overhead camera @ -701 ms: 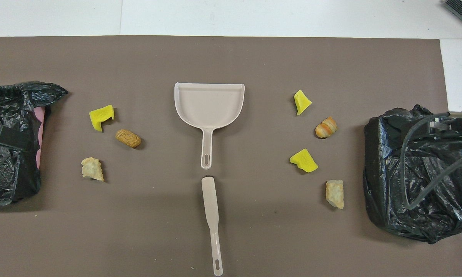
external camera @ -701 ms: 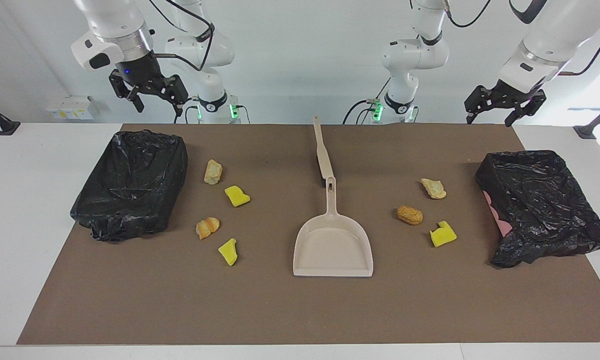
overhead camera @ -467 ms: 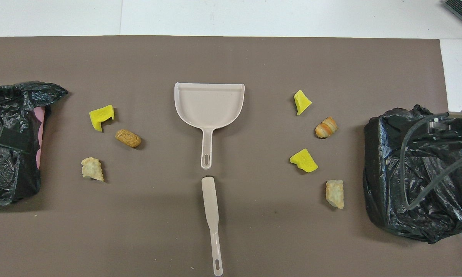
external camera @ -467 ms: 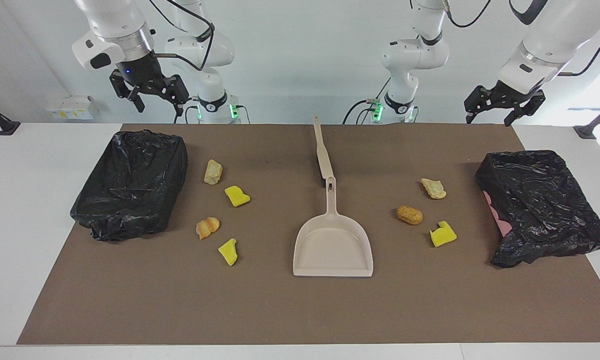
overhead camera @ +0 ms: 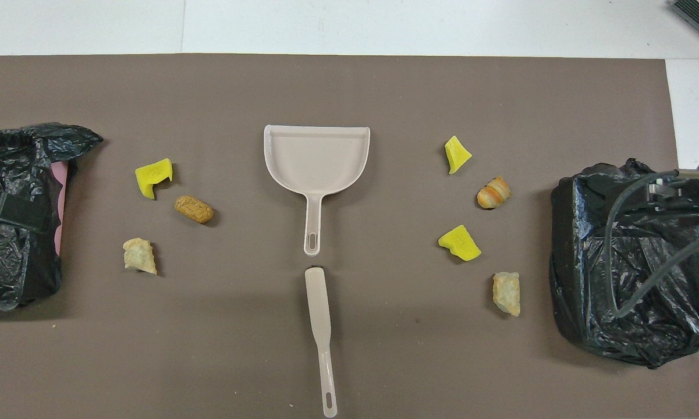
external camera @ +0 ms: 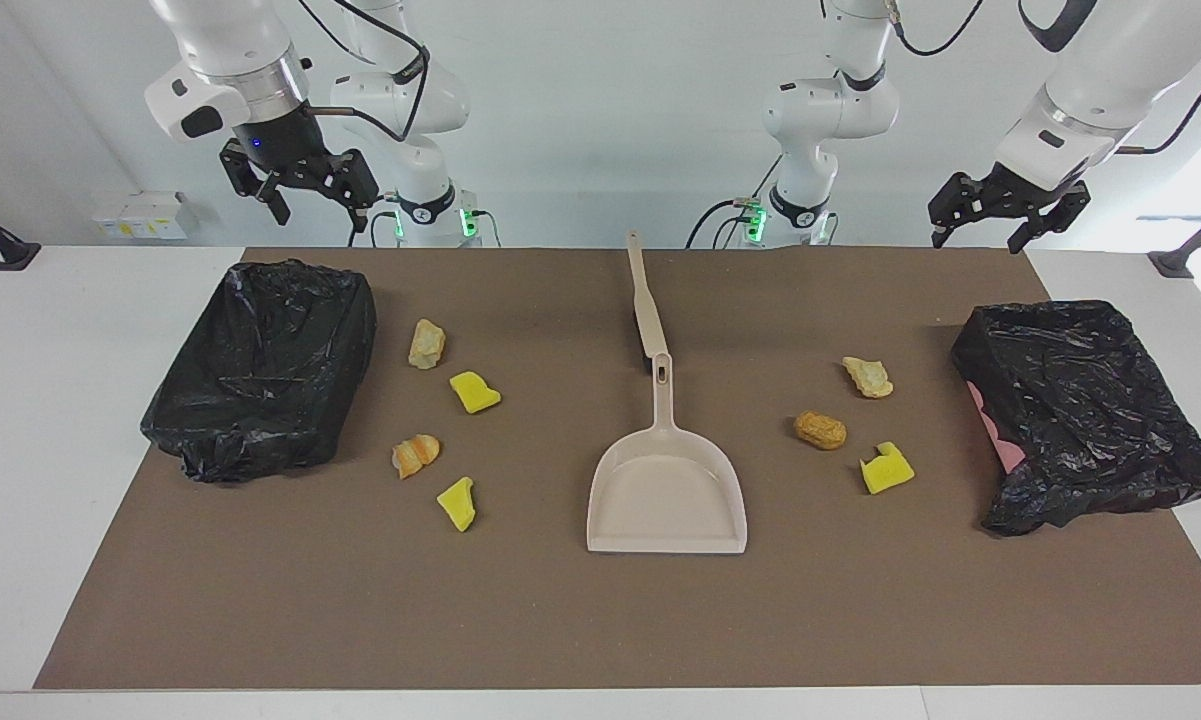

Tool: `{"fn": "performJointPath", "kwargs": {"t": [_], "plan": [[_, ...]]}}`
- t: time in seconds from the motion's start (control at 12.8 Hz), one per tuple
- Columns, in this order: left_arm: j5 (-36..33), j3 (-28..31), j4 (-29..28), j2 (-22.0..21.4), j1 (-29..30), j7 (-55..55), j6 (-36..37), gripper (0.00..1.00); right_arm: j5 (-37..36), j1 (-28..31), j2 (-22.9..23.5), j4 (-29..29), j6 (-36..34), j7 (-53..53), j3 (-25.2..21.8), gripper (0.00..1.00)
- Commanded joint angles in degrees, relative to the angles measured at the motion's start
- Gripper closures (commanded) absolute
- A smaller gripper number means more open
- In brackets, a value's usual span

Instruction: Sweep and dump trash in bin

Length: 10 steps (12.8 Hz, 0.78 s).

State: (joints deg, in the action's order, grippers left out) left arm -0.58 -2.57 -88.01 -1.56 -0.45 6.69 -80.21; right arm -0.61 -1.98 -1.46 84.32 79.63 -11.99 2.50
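Several bits of trash lie on the brown mat. Toward the right arm's end are a pale lump (external camera: 426,343), two yellow chunks (external camera: 474,392) (external camera: 457,503) and an orange striped lump (external camera: 415,455). Toward the left arm's end are a pale lump (external camera: 868,376), a tan lump (external camera: 820,430) and a yellow chunk (external camera: 887,468). A black-bagged bin (external camera: 260,365) (overhead camera: 625,279) stands at the right arm's end, another bin (external camera: 1085,410) (overhead camera: 11,233) at the left arm's. My right gripper (external camera: 318,205) hangs open and empty high over the table's robot edge by its bin. My left gripper (external camera: 980,232) does the same at its end.
A beige dustpan (external camera: 666,490) (overhead camera: 316,157) lies mid-mat, mouth away from the robots. A beige brush (external camera: 646,300) (overhead camera: 320,314) lies in line with its handle, nearer the robots. White table (external camera: 60,400) borders the mat.
Both grippers have stayed where they were. Nothing on the mat has moved.
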Motion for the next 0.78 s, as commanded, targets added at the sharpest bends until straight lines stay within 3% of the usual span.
{"fn": "performJointPath", "kwargs": {"t": [0.0,0.16,0.39,0.55,0.7], "plan": [[2.5,0.3,-5.0,-3.4,-0.1,0.6,-0.4,0.00,1.1,0.7,-1.2,1.5,1.2,1.4,0.0,0.00],[4.2,0.1,-10.2,-4.8,-1.5,0.7,-3.8,0.00,1.1,0.7,-1.2,1.5,1.3,1.4,0.0,0.00],[4.7,0.2,-22.4,-9.8,-9.1,-0.8,-13.4,0.00,1.1,0.7,-1.2,1.5,1.3,1.4,0.0,0.00],[4.7,0.2,-29.1,-11.7,-14.7,-7.9,-19.1,0.00,1.1,0.7,-1.4,1.6,0.6,1.5,0.0,0.00],[4.7,0.1,-32.3,-12.2,-19.8,-14.4,-22.3,0.00,1.1,0.7,-1.4,1.6,0.4,1.5,0.5,0.00]]}}
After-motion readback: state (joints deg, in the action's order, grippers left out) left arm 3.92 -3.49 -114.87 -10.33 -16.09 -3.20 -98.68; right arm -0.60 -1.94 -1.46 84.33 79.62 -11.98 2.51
